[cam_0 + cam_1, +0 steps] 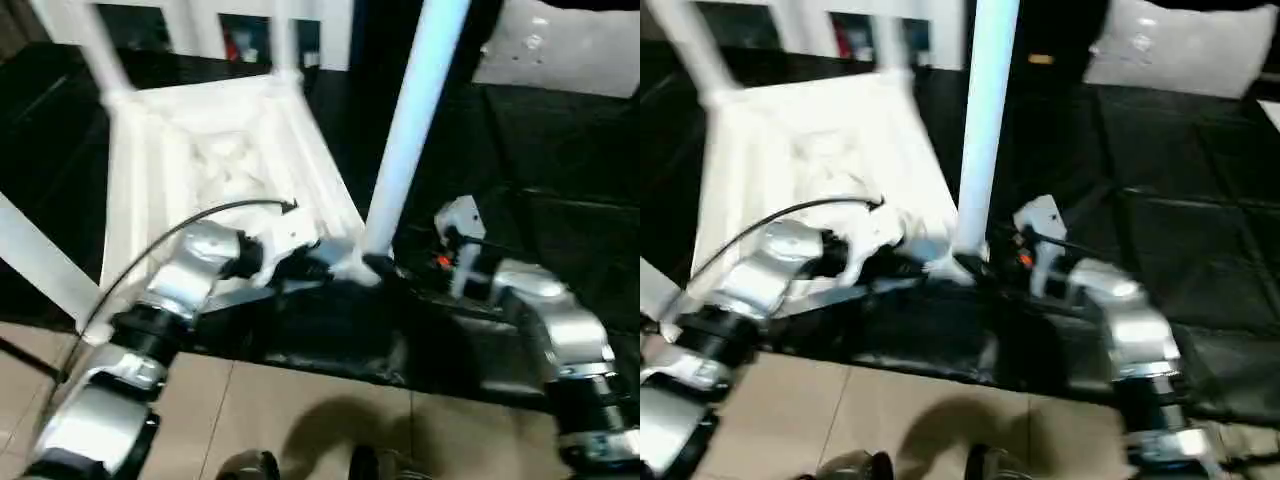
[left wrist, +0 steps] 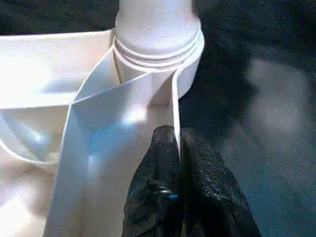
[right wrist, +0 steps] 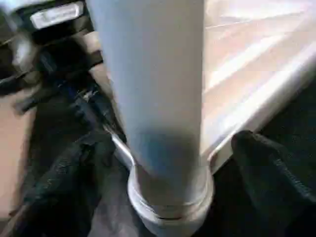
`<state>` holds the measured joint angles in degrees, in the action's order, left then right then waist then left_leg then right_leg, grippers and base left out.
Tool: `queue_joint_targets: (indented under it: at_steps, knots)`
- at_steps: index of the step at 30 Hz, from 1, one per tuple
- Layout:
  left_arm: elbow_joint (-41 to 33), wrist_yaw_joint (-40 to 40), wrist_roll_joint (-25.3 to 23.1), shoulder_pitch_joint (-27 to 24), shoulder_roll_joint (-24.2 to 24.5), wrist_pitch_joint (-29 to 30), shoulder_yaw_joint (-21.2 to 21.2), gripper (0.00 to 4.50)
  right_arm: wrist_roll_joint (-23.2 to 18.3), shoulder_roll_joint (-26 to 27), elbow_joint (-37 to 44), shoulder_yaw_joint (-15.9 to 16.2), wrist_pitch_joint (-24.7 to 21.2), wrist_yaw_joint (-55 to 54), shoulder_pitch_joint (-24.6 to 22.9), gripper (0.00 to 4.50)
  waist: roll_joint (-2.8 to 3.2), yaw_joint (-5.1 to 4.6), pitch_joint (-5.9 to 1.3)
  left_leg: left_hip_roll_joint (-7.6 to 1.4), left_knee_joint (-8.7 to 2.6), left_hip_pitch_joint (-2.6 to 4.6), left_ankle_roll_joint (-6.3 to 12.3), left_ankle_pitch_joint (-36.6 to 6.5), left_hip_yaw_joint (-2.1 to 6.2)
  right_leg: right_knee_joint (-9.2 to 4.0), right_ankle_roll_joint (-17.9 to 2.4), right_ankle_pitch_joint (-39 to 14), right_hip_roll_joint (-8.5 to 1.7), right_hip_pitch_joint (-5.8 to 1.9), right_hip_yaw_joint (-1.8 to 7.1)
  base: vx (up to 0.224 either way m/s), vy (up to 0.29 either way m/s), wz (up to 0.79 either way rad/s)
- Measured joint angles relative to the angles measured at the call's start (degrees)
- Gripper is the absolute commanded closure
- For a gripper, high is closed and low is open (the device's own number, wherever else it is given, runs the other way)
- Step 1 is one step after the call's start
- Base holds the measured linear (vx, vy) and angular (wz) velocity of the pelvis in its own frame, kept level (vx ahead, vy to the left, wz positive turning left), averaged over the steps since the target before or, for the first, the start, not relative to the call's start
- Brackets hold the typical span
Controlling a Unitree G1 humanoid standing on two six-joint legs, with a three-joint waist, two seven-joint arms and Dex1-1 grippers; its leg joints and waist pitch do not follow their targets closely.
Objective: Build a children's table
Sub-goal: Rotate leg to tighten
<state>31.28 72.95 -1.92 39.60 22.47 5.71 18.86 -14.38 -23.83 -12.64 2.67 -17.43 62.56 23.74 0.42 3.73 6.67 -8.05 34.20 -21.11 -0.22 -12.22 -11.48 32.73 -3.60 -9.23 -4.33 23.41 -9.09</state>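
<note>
Black matting covers the worktable, with tan tiles along the lower frame. At upper left the table top lies upside down, ribs up. Just right of centre-left, the left gripper is pinched onto its thin side wall beside the corner socket. Centre, a leg rises from that socket. The right gripper stands spread, fingers either side of the leg's base.
</note>
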Motion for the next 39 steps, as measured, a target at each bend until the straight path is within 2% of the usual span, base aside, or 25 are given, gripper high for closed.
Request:
queue_joint_targets:
  at_steps: [5, 15, 17, 25, 31, 35, 39]
  knots:
    - [0.35, 7.96, 0.74, 0.17, 2.28, -3.73, 1.96, 4.50, -1.53, -4.25, -1.63, 1.78, 0.11, 10.29, 1.89, 0.06, -0.01, 1.56, -0.01, 0.00, 0.06, 0.03, 0.04, -0.03, -0.01, 0.07, 0.00, 0.00, -0.03, -0.03, 0.00, 0.000, 0.000, 0.00]
    - [2.90, 14.42, 0.45, 2.03, 3.34, -8.79, 4.48, 4.50, -1.26, -7.65, -5.20, 8.21, 1.94, 24.13, 5.00, 0.06, -0.02, 1.76, -0.01, 0.00, 0.21, 0.04, 0.03, -0.02, -0.01, 0.19, 0.05, -0.03, -0.06, -0.05, 0.00, 0.000, 0.000, 0.00]
    - [2.92, 14.77, 0.43, 2.06, 3.21, -9.11, 4.63, 4.50, -1.26, -7.39, -5.87, 8.51, 2.09, 24.78, 5.64, 0.32, -0.03, 1.93, -0.02, 0.00, 0.21, 0.04, 0.03, -0.02, -0.01, 0.19, 0.04, -0.03, -0.06, -0.05, 0.00, 0.000, 0.000, 0.00]
    - [3.20, 15.70, 0.35, 2.49, 2.86, -10.18, 5.39, 4.50, -1.21, -4.82, -10.64, 9.34, 4.36, 25.93, 8.16, 0.77, -0.04, 2.58, -0.02, 0.00, 0.21, 0.03, 0.04, -0.03, -0.01, 0.19, 0.03, -0.02, -0.06, -0.05, 0.00, 0.000, 0.000, 0.00]
    - [3.33, 16.37, 0.36, 2.64, 3.00, -10.88, 5.72, 4.50, -1.22, -3.77, -12.40, 11.26, 3.78, 27.74, 9.29, 1.20, -0.03, 2.74, -0.02, -0.01, 0.22, 0.03, 0.04, -0.03, -0.01, 0.21, 0.03, -0.02, -0.06, -0.05, 0.00, 0.000, 0.000, 0.00]
    - [3.37, 16.60, 0.35, 2.64, 3.07, -11.04, 5.75, 4.50, -1.23, -3.74, -12.85, 11.34, 3.60, 28.46, 9.70, 1.35, -0.06, 2.76, -0.03, -0.01, 0.23, 0.03, 0.04, -0.03, -0.01, 0.22, 0.03, -0.02, -0.07, -0.05, 0.00, 0.000, 0.000, 0.00]
    - [3.45, 16.66, 0.37, 2.67, 3.15, -11.10, 5.75, 4.50, -1.32, -3.30, -13.08, 11.44, 2.86, 29.14, 9.76, 1.73, -0.05, 2.72, -0.03, -0.01, 0.23, 0.04, 0.04, -0.03, -0.01, 0.24, 0.03, -0.02, -0.07, -0.05, 0.00, 0.000, 0.000, 0.00]
